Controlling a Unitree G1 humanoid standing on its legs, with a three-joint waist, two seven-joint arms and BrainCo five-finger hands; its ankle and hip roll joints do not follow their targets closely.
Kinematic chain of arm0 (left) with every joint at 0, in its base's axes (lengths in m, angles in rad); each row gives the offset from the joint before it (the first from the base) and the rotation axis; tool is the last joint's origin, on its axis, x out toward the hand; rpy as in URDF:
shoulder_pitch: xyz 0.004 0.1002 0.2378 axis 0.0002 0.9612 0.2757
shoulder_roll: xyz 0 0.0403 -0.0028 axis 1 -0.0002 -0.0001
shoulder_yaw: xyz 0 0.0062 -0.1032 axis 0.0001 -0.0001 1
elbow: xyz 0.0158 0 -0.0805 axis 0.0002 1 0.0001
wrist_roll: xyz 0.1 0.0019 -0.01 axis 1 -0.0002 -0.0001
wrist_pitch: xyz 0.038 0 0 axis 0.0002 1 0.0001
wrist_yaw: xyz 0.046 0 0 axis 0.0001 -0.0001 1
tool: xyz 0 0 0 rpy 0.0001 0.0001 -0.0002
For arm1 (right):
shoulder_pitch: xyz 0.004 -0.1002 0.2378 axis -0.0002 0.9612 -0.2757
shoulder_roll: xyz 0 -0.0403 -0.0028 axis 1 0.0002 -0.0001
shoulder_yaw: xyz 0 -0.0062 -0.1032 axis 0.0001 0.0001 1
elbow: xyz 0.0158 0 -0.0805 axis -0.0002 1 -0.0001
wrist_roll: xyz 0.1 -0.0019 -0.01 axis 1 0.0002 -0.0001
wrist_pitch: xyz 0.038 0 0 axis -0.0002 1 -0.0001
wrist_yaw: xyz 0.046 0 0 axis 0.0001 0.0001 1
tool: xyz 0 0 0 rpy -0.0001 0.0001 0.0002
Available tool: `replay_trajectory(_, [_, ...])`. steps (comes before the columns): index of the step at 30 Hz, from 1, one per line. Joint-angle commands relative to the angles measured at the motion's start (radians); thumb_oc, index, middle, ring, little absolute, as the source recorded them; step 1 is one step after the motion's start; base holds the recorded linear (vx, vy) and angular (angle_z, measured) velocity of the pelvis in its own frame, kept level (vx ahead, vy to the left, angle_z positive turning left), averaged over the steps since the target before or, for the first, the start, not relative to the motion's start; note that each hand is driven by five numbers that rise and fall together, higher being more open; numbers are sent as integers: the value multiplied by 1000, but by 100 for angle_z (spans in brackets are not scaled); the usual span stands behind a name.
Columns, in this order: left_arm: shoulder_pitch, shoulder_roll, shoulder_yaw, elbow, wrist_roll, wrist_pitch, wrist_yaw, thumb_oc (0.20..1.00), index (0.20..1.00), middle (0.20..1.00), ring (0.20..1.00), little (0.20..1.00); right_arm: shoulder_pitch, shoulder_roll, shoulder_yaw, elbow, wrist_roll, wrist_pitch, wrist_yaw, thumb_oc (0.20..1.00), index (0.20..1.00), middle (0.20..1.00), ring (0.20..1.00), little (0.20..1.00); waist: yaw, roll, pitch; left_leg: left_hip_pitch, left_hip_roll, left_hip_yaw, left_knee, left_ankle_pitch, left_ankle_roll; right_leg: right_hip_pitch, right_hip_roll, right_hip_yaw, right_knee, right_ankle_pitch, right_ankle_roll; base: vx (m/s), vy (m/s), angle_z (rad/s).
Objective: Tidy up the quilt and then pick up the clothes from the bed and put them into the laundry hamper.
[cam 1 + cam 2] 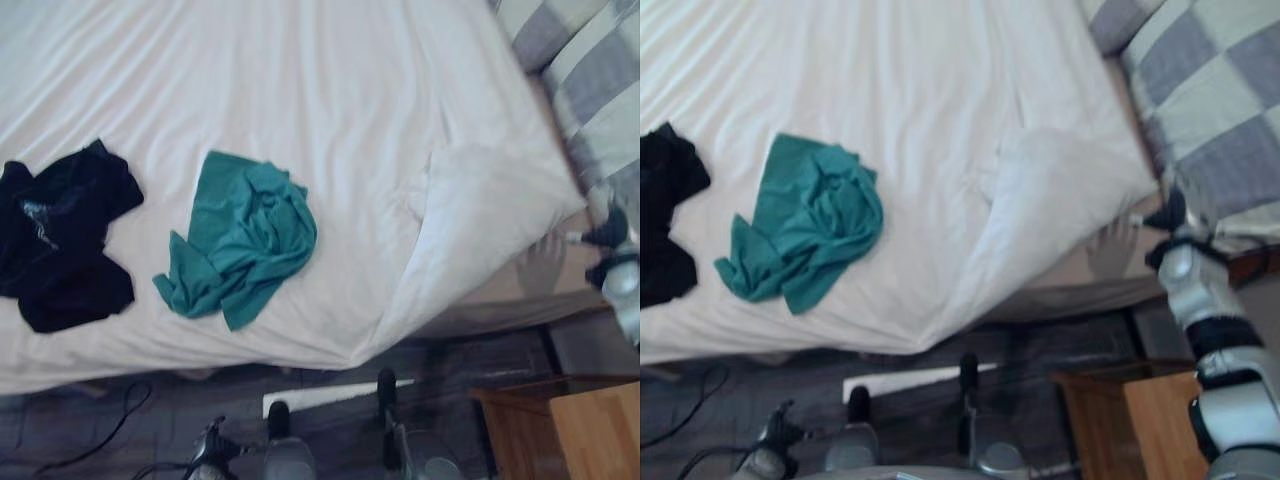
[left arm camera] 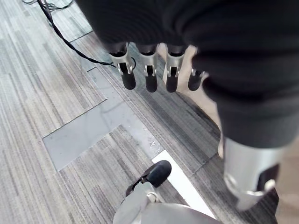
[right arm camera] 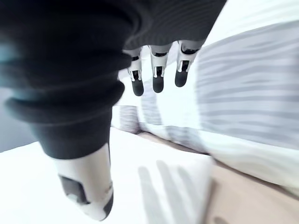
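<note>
At floor level, six o'clock: left hand (image 2: 154, 70) hangs over grey planks, fingers straight and relaxed, carrying nothing; it looks parked while the other arm works.

Nightstand (image 1: 1140, 420): wooden, four o'clock, beside the bed's corner.

Right hand (image 1: 1175, 240): reaching at three o'clock, by the bare mattress corner and just short of the pillows; fingers (image 3: 158, 74) straight, spread loosely, empty. My guess is it is lining up to take the sheet's folded corner.

Pillows (image 1: 1210, 100): grey-and-cream checks, side by side at one to two o'clock, off the sheet, so the tidying looks not yet done.

Sheet (image 1: 300, 80): white, its corner folded back at three o'clock, baring the mattress.

Green garment (image 1: 245, 240): crumpled at centre, lying loose.

Black garment (image 1: 60, 235): heaped at nine o'clock, apart from the green one. Both await pickup.
</note>
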Motion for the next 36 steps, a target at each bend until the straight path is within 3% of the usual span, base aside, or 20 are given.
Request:
replay_trajectory(1, [-49, 44, -70, 36, 8, 5, 24, 1000, 1000, 1000, 1000, 1000, -157, -33, 70, 49, -12, -6, -15, 1000, 1000, 1000, 1000, 1000, 4, -14, 5, -48, -94, 113, 81, -80, 63, -17, -104, -56, 95, -241, 99, -74, -154, 13])
replay_trajectory(8, [-130, 81, -138, 23, -11, -9, 19, 1000, 1000, 1000, 1000, 1000, -513, 37, 283, 296, 73, -7, 27, 1000, 1000, 1000, 1000, 1000, 10, 60, 67, -130, -118, 124, 44, -22, 50, -147, -118, -69, 172, -231, 94, -79, -44, 26])
replay_trajectory(9, [-154, 83, -159, 10, -20, -13, 20, 1000, 1000, 1000, 1000, 1000, -566, 61, 318, 365, 86, -5, 45, 824, 824, 824, 824, 824, 8, 78, 75, -142, -117, 128, 32, -12, 47, -177, -118, -67, 193, -229, 93, -32, 7, 4])
replay_trajectory(10, [-154, 82, -158, 10, -20, -13, 20, 1000, 1000, 1000, 1000, 1000, -569, 61, 321, 367, 87, -5, 45, 567, 567, 567, 567, 567, 7, 78, 77, -139, -117, 128, 32, -13, 47, -176, -118, -67, 197, -232, 93, -35, 24, 6])
replay_trajectory(11, [-166, 73, -172, -11, -27, -17, 21, 1000, 1000, 1000, 1000, 1000, -578, 80, 332, 416, 94, -2, 57, 200, 200, 200, 200, 200, 7, 91, 81, -141, -117, 127, 26, -8, 45, -187, -116, -63, 209, -235, 93, -14, 22, 14])
replay_trajectory(16, [-153, 42, -178, -2, -26, -13, 3, 1000, 1000, 1000, 1000, 1000, -463, 98, 263, 400, 113, 5, 61, 200, 200, 200, 200, 200, -11, 86, 60, -94, -112, 123, 7, -13, 45, -139, -113, -64, 191, -232, 95, 20, 15, 5])
replay_trajectory(22, [-100, 16, -116, 11, 1, 9, -26, 1000, 1000, 1000, 1000, 1000, 37, 69, -23, 157, 96, 5, 67, 200, 200, 200, 200, 200, -59, 52, 5, 15, -116, 130, -34, -40, 53, -28, -111, -70, 148, -223, 101, 91, 23, 0])
replay_trajectory(23, [-87, 15, -92, 23, 10, 16, -34, 1000, 1000, 1000, 1000, 1000, 176, 83, -114, 134, 111, 5, 77, 743, 743, 743, 743, 743, -74, 40, -13, 37, -113, 132, -40, -47, 54, -1, -111, -71, 132, -216, 103, 69, 19, -5])
replay_trajectory(24, [-87, 16, -95, 23, 10, 16, -34, 1000, 1000, 1000, 1000, 1000, 182, 83, -119, 131, 110, 6, 77, 1000, 1000, 1000, 1000, 1000, -72, 39, -14, 37, -114, 132, -40, -47, 55, 0, -111, -71, 131, -215, 103, 79, 37, -1])
replay_trajectory(25, [-73, 20, -70, 42, 22, 25, -41, 1000, 1000, 1000, 1000, 1000, 296, 101, -196, 142, 155, 8, 97, 1000, 1000, 1000, 1000, 1000, -85, 25, -36, 52, -111, 134, -40, -55, 55, 23, -113, -69, 107, -205, 107, 41, 25, 10])
replay_trajectory(29, [-61, 28, -41, 71, 24, 37, -50, 1000, 1000, 1000, 1000, 1000, 419, 155, -297, 195, 239, 14, 108, 1000, 1000, 1000, 1000, 1000, -100, 7, -61, 68, -108, 140, -40, -64, 56, 51, -116, -70, 77, -188, 112, 39, 33, -3])
replay_trajectory(36, [-25, 23, 16, 121, -8, 62, -57, 1000, 1000, 1000, 1000, 1000, 568, 233, -588, 431, 470, 43, 20, 1000, 1000, 1000, 1000, 1000, -118, -22, -112, 93, -106, 154, -40, -85, 58, 87, -126, -64, 33, -162, 130, 47, 45, 7])
